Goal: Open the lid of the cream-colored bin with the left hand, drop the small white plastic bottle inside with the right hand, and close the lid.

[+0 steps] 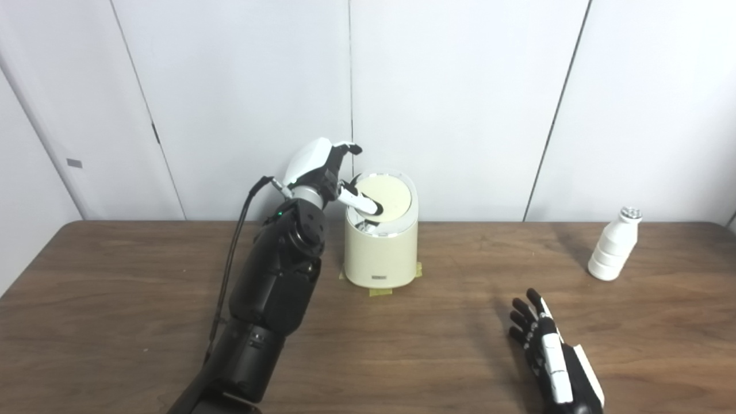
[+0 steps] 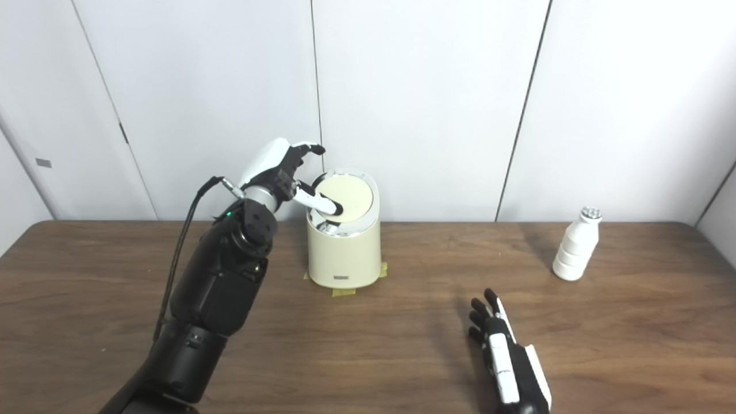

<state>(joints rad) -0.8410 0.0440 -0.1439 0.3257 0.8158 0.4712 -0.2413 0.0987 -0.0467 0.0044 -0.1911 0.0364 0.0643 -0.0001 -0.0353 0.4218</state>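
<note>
A cream-colored bin point(image 1: 381, 247) is seen at the back of a wooden table point(image 1: 115, 299), and the lid-opening step appears to be in hand: one finger of the left hand point(image 1: 325, 167) is pressed on the near-left part of the round lid point(image 1: 385, 197), which still lies closed in its shiny rim, while nothing is grasped by that hand. The right hand point(image 1: 546, 345) is held sideways above the table near the front edge, fingers spread and empty. The small white plastic bottle point(image 1: 614, 245) is stood upright well apart from it, farther back and to the right, so a reach there and a grasp are judged to come next once the lid is open.
</note>
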